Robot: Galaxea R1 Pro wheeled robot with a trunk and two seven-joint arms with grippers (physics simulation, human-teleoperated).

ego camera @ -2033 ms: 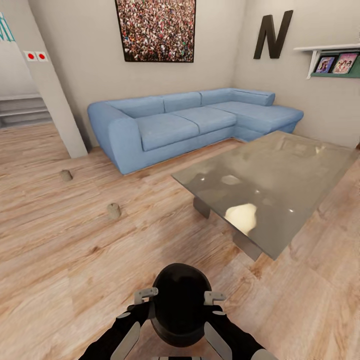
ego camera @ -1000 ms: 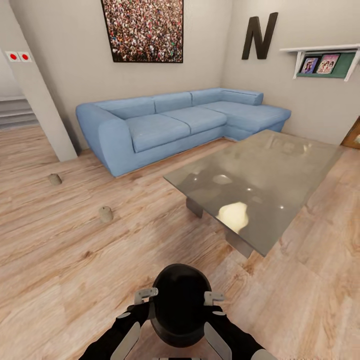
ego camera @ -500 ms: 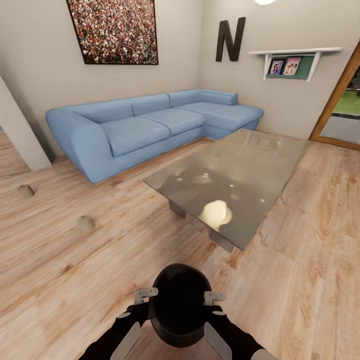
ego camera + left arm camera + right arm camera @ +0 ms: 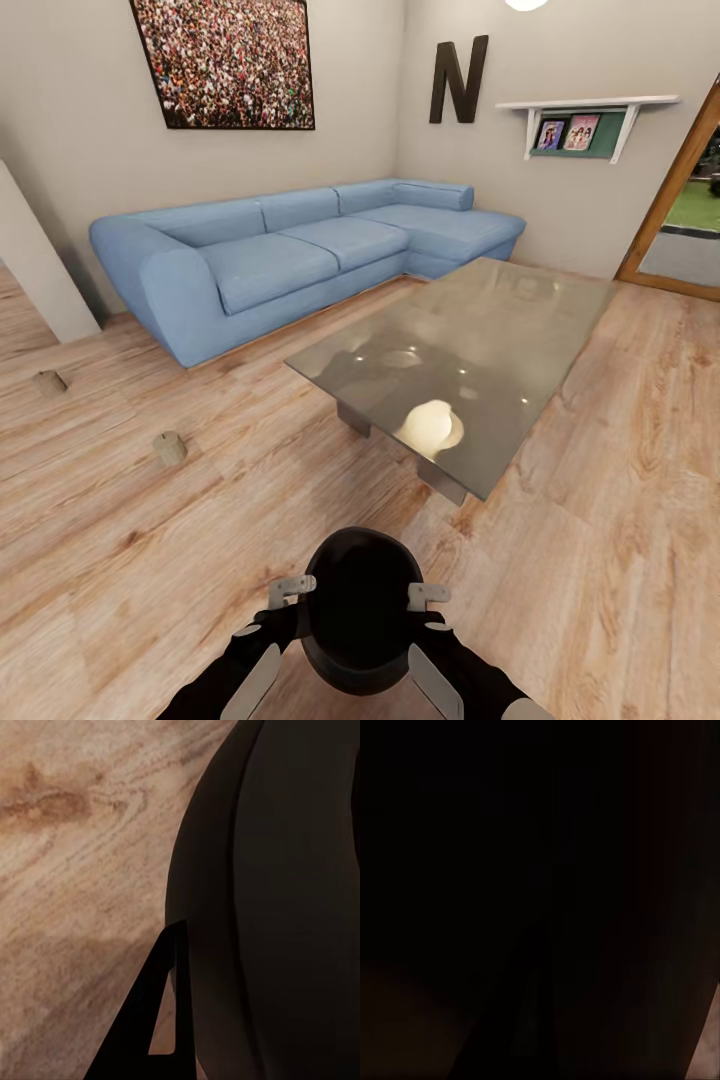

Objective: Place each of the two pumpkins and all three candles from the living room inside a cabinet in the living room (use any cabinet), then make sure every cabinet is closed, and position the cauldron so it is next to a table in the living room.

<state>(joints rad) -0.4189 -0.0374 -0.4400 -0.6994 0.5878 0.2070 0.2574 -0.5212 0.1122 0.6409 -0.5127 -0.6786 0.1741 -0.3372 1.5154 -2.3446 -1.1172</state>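
Both of my end effectors press on the cauldron [image 4: 360, 610] from either side, the left end effector [image 4: 290, 590] at its left rim and the right end effector [image 4: 428, 596] at its right rim, and I hold it low in front of my trunk above the wooden floor [image 4: 150, 560]. Whether the fingers of either one are clamped on the rim or merely set against the wall, I cannot tell. From my left wrist the cauldron's black wall [image 4: 285, 900] shows close up beside the floor boards; from my right wrist its dark surface [image 4: 540, 870] is nearly all I see. Ahead and to my right stands the glass tabletop [image 4: 460, 360] on its grey legs, apart from the cauldron. Two candles lie on the floor to my left, one nearer [image 4: 170, 448], one farther [image 4: 49, 383]. Beyond them stands a blue sofa [image 4: 290, 255].
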